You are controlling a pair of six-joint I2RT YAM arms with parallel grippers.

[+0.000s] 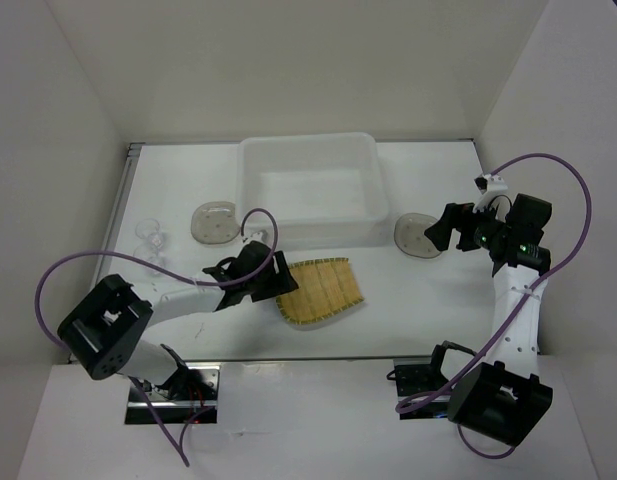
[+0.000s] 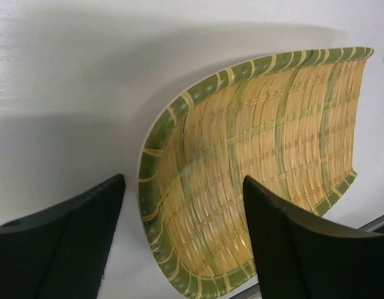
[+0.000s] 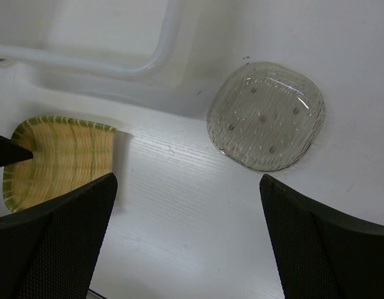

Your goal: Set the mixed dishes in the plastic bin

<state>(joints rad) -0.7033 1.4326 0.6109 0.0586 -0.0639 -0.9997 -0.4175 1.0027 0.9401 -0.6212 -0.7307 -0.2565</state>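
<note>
Bin [image 1: 318, 232] between grey dishes [image 1: 215, 221], plate [image 1: 323, 290] in front

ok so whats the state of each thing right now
plastic bin: upright, empty
fan-shaped plate: flat on table, outside bin
left grey dish: on table, outside bin
right grey dish: on table, outside bin
clear cup: on table, outside bin
left hand: open, straddling plate's edge
right hand: open, holding nothing

White arms [image 1: 516, 318] with black joints trail looping purple cables [image 1: 548, 155].
</note>
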